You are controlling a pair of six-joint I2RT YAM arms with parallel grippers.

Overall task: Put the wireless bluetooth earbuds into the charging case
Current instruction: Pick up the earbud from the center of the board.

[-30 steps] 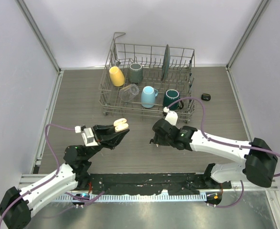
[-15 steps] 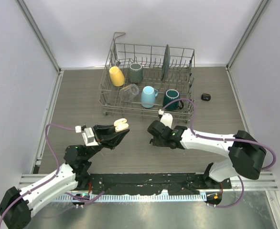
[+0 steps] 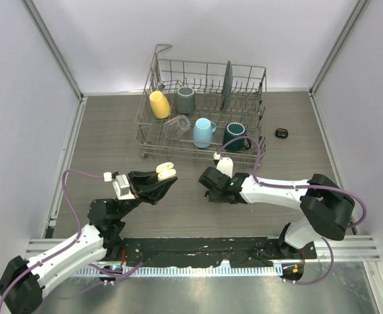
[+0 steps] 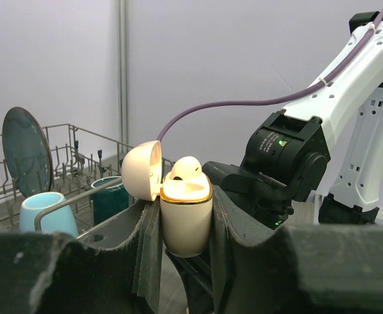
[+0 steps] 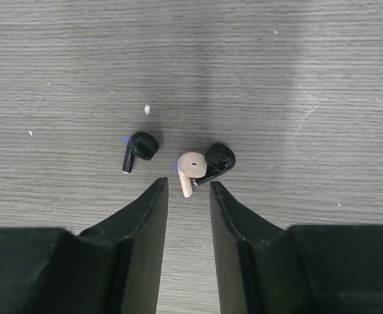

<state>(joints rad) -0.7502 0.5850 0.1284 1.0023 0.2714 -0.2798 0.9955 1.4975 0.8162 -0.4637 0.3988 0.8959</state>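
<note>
Stretching beneath both pincers is the grey wood-grain table (image 3: 113, 131). Beyond the pincers, toward the back wall, stands a wire dish rack (image 3: 198, 63). It holds an upright dark plate (image 3: 227, 85), a yellow mug (image 3: 159, 104), a grey mug (image 3: 185, 99), a light-blue mug (image 3: 203, 133), a dark green mug (image 3: 234, 135) and a clear glass (image 3: 176, 127).

The left pincer (image 3: 167, 178) is raised off the table and clenched on the charging case (image 4: 185, 222). The case is a cream shell standing upright between the fingers, with its lid swung open. A seated cream earbud (image 4: 185, 169) rests in its mouth.

Well off to the right pincer's outer side, a small black object (image 3: 281, 133) lies on the table.

The right pincer (image 5: 188, 185) hangs low over the table, its jaws narrowly parted with nothing between them. Just ahead of its fingertips lie three earbuds. The loose cream earbud (image 5: 190, 167) is straight in front of the gap and touches a black earbud (image 5: 217, 159) ahead of the right finger. A second black earbud (image 5: 139, 148) lies a little apart, ahead of the left finger.
</note>
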